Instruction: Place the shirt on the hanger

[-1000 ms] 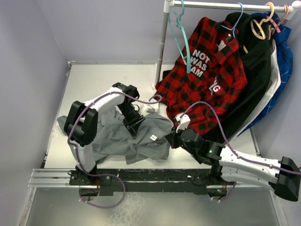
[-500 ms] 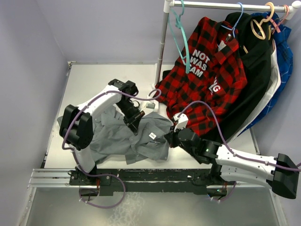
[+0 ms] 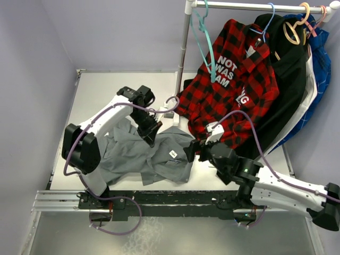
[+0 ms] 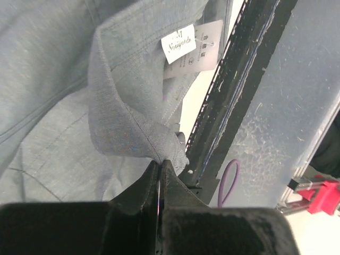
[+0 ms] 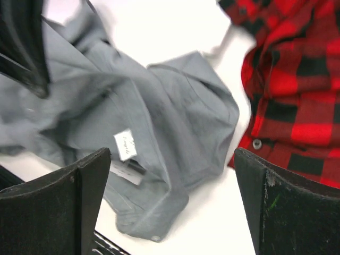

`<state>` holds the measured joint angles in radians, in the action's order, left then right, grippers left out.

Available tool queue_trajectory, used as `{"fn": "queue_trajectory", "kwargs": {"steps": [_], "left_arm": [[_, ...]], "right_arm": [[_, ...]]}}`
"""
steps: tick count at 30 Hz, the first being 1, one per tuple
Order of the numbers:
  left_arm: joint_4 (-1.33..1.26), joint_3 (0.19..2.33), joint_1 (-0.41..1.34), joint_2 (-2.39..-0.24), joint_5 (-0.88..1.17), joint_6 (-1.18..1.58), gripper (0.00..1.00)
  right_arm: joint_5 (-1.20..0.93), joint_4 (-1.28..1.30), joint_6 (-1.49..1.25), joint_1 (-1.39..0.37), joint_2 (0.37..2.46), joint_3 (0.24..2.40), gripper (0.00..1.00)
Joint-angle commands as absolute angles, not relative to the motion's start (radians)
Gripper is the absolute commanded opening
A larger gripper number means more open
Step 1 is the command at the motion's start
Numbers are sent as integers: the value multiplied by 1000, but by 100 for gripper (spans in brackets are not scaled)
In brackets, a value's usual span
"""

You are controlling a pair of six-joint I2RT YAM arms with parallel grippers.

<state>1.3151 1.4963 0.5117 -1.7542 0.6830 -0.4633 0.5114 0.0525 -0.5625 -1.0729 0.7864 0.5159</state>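
At mid-tabletop (image 3: 101,90), found left claw (image 3: 151,137) clamped fully closed on a raised fold of the shirt (image 3: 133,156), close to the neck label (image 3: 172,154). Confirmed from the left wrist view: fingertips (image 4: 178,188) pressed together without a gap, grey cloth pinched at the very tips and pulled up into a peak. Found right claw (image 3: 190,151) spread wide, gripping nothing. Seen from its own wrist view hanging above the shirt's edge nearest the plaid shirt (image 3: 234,79), with no contact discernible.

Recorded the shirt as plain grey, crumpled and bunched, lying on the tabletop near the front edge, between the two arms and partly under the left one. Noted collar area turned upward and white label exposed, with printed text too small to read from above. Not on any hanger.

Located the hanger (image 3: 201,37), thin and teal, hooked over the left end of the clothes rail (image 3: 255,6), bare and well apart from the shirt.

Checked the rail for other load: the red-and-black plaid shirt with white lettering, then a black garment (image 3: 287,69) and a blue garment (image 3: 321,58) behind it toward the far end. Noted plaid hem draped down to the tabletop, just beside the right claw and the grey shirt's edge.
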Motion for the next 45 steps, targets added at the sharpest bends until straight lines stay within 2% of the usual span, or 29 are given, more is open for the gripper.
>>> {"fn": "queue_trajectory", "kwargs": {"steps": [1, 5, 10, 17, 22, 27, 35, 37, 39, 40, 42, 43, 45], "left_arm": [[1309, 1571, 511, -1660, 665, -412, 0], [1300, 1561, 512, -1643, 670, -402, 0], [1286, 1574, 512, -1635, 681, -388, 0], [1284, 1577, 512, -1613, 691, -390, 0], [1281, 1582, 513, -1591, 695, -387, 0], [1275, 1580, 512, -1588, 686, -387, 0], [1250, 1547, 512, -1586, 692, -388, 0], [1247, 1542, 512, -1588, 693, -388, 0], [1246, 1542, 512, -1590, 695, -389, 0], [1246, 1543, 512, -1589, 694, -390, 0], [1246, 1544, 512, -1589, 698, -390, 0], [1244, 1546, 512, -1589, 700, -390, 0], [1243, 1544, 512, -1591, 708, -390, 0]], "right_arm": [[509, 90, -388, -1073, 690, 692, 99], [566, 154, -214, -1073, 742, 978, 100], [696, 169, 5, -1037, 928, 1416, 98], [531, 307, 57, -736, 1250, 1857, 100], [321, 347, -14, -571, 1419, 1984, 100], [208, 339, -72, -489, 1526, 2030, 99], [198, 305, -84, -449, 1598, 2024, 96], [194, 297, -86, -436, 1605, 2016, 88], [179, 289, -97, -424, 1607, 2002, 67], [173, 276, -99, -421, 1600, 1992, 52], [167, 260, -98, -419, 1582, 1965, 7], [166, 253, -97, -418, 1572, 1955, 0], [164, 244, -94, -417, 1555, 1940, 0]]}}
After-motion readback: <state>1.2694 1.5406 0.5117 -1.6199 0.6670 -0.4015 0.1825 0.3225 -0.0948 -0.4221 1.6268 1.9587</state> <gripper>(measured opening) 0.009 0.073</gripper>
